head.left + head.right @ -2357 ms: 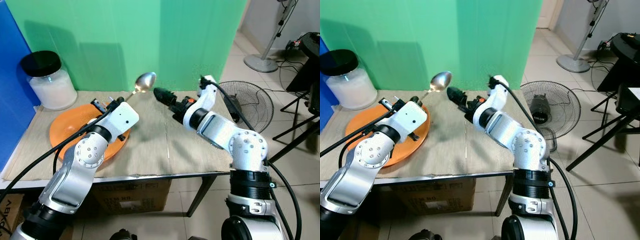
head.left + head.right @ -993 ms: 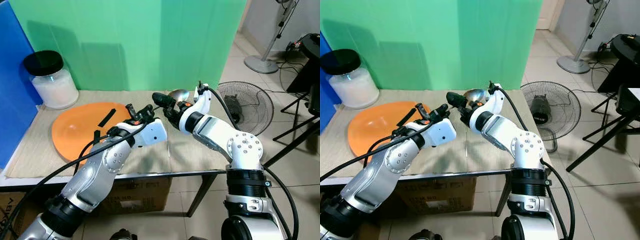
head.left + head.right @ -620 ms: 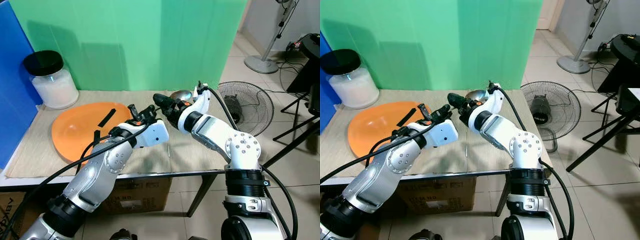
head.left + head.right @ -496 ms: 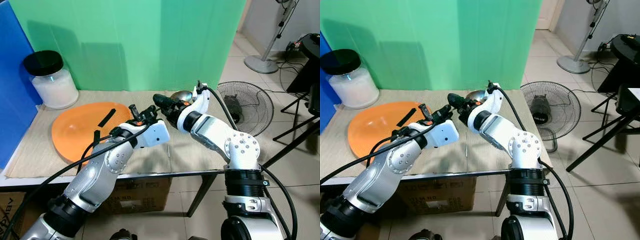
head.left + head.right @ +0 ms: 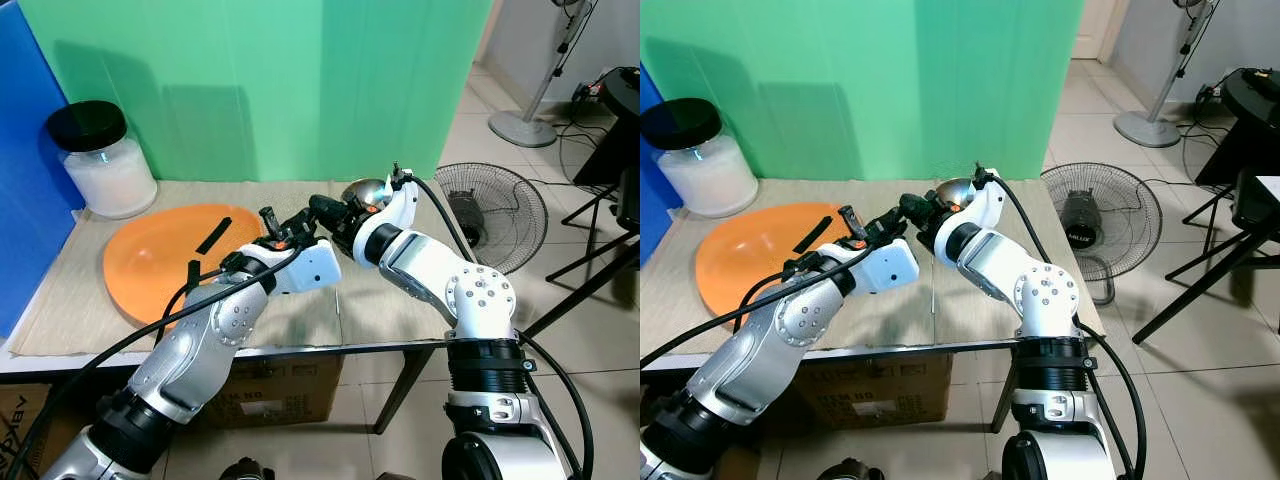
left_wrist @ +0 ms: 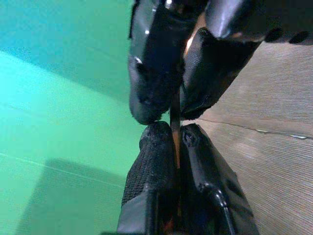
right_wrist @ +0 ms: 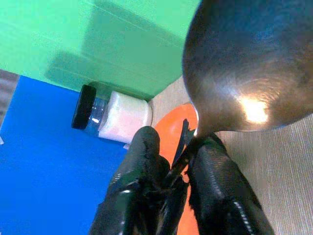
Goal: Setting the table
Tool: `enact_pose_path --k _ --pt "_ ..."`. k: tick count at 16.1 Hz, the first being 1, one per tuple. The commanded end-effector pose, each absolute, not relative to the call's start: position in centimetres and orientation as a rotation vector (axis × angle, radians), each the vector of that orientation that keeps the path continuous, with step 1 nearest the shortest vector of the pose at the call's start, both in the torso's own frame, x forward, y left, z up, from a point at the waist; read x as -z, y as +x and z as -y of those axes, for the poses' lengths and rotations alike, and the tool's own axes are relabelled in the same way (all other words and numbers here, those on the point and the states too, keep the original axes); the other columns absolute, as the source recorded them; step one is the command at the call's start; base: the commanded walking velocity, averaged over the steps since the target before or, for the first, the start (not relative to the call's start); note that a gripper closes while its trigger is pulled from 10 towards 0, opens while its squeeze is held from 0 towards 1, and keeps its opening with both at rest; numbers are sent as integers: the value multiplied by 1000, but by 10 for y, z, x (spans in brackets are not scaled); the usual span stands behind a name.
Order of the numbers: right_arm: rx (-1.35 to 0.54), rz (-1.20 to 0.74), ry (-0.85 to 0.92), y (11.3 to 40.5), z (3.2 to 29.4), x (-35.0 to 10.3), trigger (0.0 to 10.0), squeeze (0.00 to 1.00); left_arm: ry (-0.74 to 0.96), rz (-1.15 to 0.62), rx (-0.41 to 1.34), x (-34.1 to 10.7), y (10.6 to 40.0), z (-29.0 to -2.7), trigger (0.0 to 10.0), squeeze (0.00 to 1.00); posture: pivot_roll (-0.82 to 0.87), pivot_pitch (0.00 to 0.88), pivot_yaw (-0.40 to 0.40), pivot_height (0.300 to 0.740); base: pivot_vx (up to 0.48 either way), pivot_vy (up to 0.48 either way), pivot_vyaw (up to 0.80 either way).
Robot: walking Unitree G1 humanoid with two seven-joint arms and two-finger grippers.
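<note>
A metal spoon [image 5: 365,190] hangs over the middle of the table, its bowl pointing to the back right. My left gripper [image 5: 288,228] is shut on the lower end of its thin handle [image 6: 174,115]. My right gripper [image 5: 325,210] meets it tip to tip and is shut on the handle just below the bowl [image 7: 234,68]. In the left wrist view the left gripper [image 6: 172,131] pinches the handle, with the right gripper's fingers [image 6: 151,73] directly beyond. The right gripper [image 7: 178,140] clamps the handle under the shiny bowl.
An orange plate [image 5: 150,260] lies at the left on the beige cloth [image 5: 400,310], with a short black strip [image 5: 212,235] on it. A black-lidded jar [image 5: 100,165] stands at the back left by a blue panel. A floor fan [image 5: 495,210] sits beyond the right edge.
My left gripper carried the spoon from above the plate to the table's middle. My right gripper came up to it and closed round the handle near the bowl.
</note>
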State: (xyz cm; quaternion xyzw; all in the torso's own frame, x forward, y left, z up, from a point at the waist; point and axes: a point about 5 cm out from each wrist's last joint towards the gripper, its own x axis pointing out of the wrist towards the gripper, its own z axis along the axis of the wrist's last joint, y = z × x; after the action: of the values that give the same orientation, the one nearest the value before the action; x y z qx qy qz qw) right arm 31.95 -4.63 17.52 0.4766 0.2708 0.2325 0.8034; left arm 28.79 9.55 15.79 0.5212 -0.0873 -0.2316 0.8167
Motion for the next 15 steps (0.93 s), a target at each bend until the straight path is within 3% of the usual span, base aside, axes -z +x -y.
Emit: enact_pose_path --k 1,11,12,15 --pt "-649 -582 1126 310 0 -200 0 0 1122 200 505 -161 289 -92 0 0 -32 18 -24 740 0 0 0" --pt "-648 -581 1128 310 0 -200 0 0 1123 202 505 -161 288 -92 0 0 -32 18 -24 740 0 0 0" --pt "-614 -564 1162 314 2 -200 0 0 1088 198 507 -162 288 -94 10000 1000 -30 5 -20 740 0 0 0" --pt "-590 -552 1156 317 4 -200 0 0 1082 205 511 -164 287 -94 10000 1000 -30 5 -20 740 0 0 0"
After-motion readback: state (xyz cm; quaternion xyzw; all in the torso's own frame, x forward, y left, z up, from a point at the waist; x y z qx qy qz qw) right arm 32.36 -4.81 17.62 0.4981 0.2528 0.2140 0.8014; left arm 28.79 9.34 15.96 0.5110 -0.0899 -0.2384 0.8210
